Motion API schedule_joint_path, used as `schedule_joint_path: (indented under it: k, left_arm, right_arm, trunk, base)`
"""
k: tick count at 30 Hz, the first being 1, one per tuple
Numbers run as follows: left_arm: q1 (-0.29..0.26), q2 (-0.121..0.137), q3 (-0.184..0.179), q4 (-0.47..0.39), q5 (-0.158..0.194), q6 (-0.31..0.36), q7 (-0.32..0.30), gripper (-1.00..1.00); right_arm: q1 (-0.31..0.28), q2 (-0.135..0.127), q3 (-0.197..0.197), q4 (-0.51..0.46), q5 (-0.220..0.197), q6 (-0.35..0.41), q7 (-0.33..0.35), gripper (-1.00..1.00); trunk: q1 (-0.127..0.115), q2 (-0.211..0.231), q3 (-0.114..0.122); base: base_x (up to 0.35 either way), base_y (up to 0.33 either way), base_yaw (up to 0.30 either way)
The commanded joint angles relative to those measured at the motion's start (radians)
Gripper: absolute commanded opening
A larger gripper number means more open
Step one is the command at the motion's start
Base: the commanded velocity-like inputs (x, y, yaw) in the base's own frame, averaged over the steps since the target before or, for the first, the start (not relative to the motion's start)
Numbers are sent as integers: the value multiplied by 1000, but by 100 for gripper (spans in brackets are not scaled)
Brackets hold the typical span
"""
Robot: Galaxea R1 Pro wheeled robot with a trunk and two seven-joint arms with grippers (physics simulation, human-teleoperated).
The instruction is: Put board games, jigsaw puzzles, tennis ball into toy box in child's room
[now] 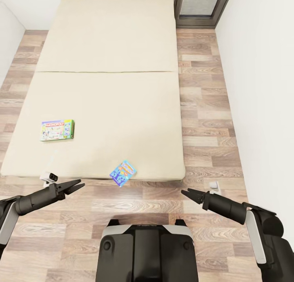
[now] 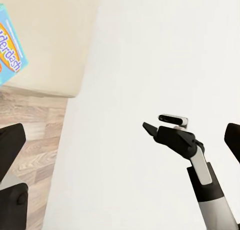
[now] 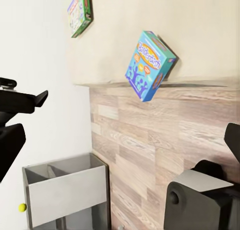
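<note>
The green-and-white Monopoly board game lies flat on the cream bed, toward its left side. A smaller blue board game sits at the bed's near edge, tilted and hanging over the floor. My left gripper hovers open over the floor, left of the blue box and clear of it. On the other side, my right gripper is open too, also touching nothing. The jigsaw puzzles, the table and the toy box are out of view.
Wood-plank floor runs along the bed's right side to a dark-framed door. White walls close both sides. In the right wrist view, a grey two-compartment unit stands with a tiny yellow-green ball beside it.
</note>
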Motion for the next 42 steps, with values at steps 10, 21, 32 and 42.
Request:
schedule_joint_path:
  k: [10, 21, 32, 42]
  left_arm:
    - [0, 4, 5, -6, 4, 9, -3, 100]
    - [0, 6, 14, -8, 5, 9, -2, 100]
    - [0, 9, 58, -12, 6, 9, -4, 100]
    - [0, 9, 70, -14, 6, 9, -4, 100]
  right_arm:
    - [0, 8, 7, 0, -4, 5, -30, 100]
    - [-2, 9, 8, 14, -2, 4, -40, 100]
    - [-2, 10, 8, 17, -2, 4, -51, 100]
    - [-2, 10, 8, 17, -2, 3, -53, 100]
  trunk:
    - [1, -1, 15]
    - [1, -1, 33]
    - [1, -1, 51]
    - [1, -1, 68]
  base:
    - [0, 0, 0]
    - [0, 0, 0]
    - [0, 0, 0]
    - [0, 0, 0]
